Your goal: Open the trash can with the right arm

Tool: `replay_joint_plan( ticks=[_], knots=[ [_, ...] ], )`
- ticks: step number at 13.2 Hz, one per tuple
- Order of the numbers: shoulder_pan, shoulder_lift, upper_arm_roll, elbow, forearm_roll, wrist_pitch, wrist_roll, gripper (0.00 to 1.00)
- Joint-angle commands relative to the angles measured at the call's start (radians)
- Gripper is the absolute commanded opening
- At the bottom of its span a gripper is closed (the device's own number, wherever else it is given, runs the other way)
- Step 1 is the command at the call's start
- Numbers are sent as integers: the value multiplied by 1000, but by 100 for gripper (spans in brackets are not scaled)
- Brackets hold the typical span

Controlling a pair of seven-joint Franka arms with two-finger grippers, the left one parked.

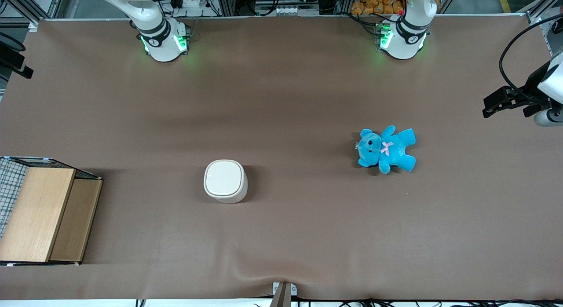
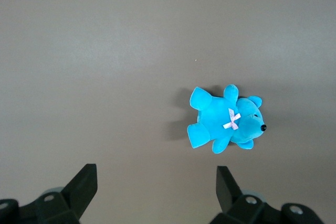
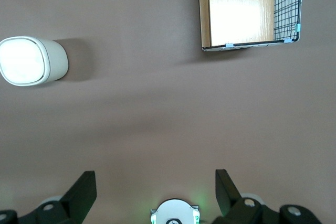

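Front view: trash can (image 1: 225, 180) closed, approach not yet begun.
Its lid lies flat, so the hinge step remains. Wooden box (image 1: 42, 214) sits toward the working arm's end from the can; blue teddy bear (image 1: 385, 149) toward the parked arm's. Farther off, high above the table, right arm's gripper (image 3: 152, 188) hangs, fingers apart, presumably ready to descend.

Front view: a camera high above the bench (image 1: 281, 100), looking steeply down on its whole brown top, both arm bases at the upper edge. Right wrist view: looks straight down from well above, the gripper (image 3: 155, 190) with its jaws spread wide; it shares the trash can (image 3: 31, 60) (image 1: 225, 181) and wooden box (image 3: 247, 9) (image 1: 44, 214) with the front view. Left wrist view: likewise downward and high, sharing the blue teddy bear (image 2: 226, 119) (image 1: 387, 149).
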Motion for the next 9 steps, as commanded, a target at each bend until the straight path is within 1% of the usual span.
replay_joint_plan(
  ticks=[1, 5, 9],
  knots=[
    [0, -9, 2, -10, -12, 7, 15, 100],
    [-3, -7, 1, -10, -10, 4, 12, 100],
    [20, 13, 2, -10, -18, 4, 9, 100]
  ],
)
